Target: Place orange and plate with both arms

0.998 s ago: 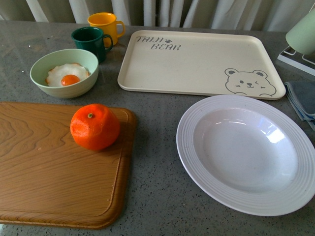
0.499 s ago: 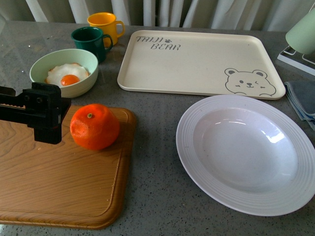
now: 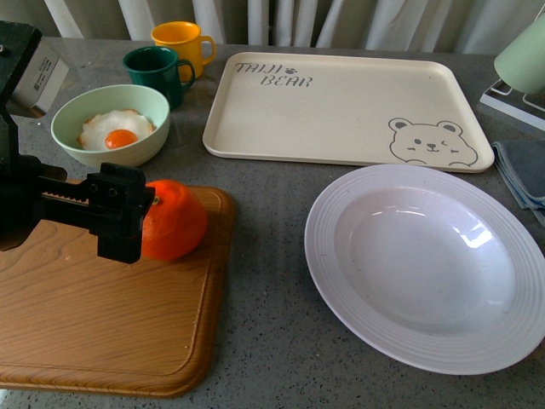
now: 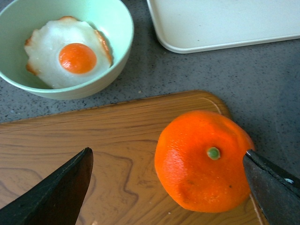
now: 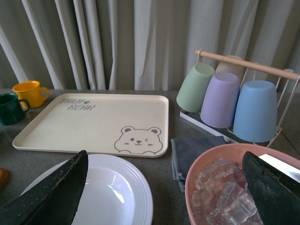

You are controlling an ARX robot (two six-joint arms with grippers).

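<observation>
The orange (image 3: 176, 220) sits on the wooden cutting board (image 3: 102, 315), near its far right corner. My left gripper (image 3: 128, 215) is open at the orange's left side and hides part of it. In the left wrist view the orange (image 4: 201, 161) lies between the open fingers, close against one fingertip (image 4: 269, 187) and far from the other; the left gripper (image 4: 168, 157) holds nothing. The white ribbed plate (image 3: 426, 256) lies empty on the table to the right. My right gripper (image 5: 164, 187) is open and empty, back on the near side of the plate; it is not in the front view.
A green bowl (image 3: 111, 152) with a fried egg stands behind the board, with a green mug (image 3: 157, 72) and a yellow mug (image 3: 183, 43) beyond. The bear tray (image 3: 341, 102) lies behind the plate. A grey cloth (image 5: 187, 154), a pink bowl of ice (image 5: 225, 187) and a cup rack (image 5: 234, 98) are to the right.
My left gripper has come in from the left and moved right until it reaches the orange and covers its left side. The orange and the plate have not moved.
</observation>
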